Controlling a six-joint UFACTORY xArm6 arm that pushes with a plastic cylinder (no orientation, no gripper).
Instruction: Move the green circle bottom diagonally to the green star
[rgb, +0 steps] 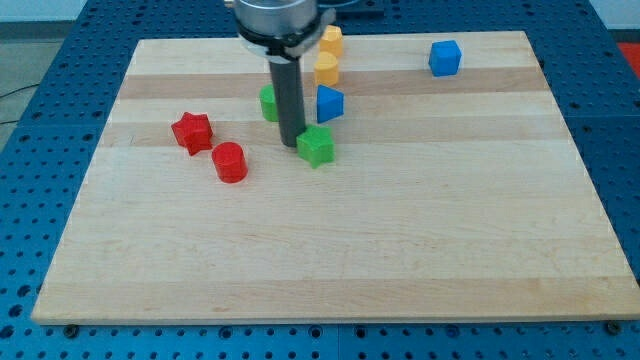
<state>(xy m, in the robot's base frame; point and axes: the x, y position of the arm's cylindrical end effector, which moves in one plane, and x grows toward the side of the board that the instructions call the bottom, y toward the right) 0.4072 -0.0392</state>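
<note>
My tip (291, 142) rests on the board just left of the green star (317, 146), touching or nearly touching it. The green circle (268, 103) sits up and to the left of the star, partly hidden behind my rod. The rod comes down from the view's top centre.
A red star (192, 131) and a red cylinder (230, 161) lie left of the tip. A blue block (329, 103) sits right of the rod, with two yellow blocks (327, 68) (331, 41) above it. A blue cube (445, 57) sits at the top right.
</note>
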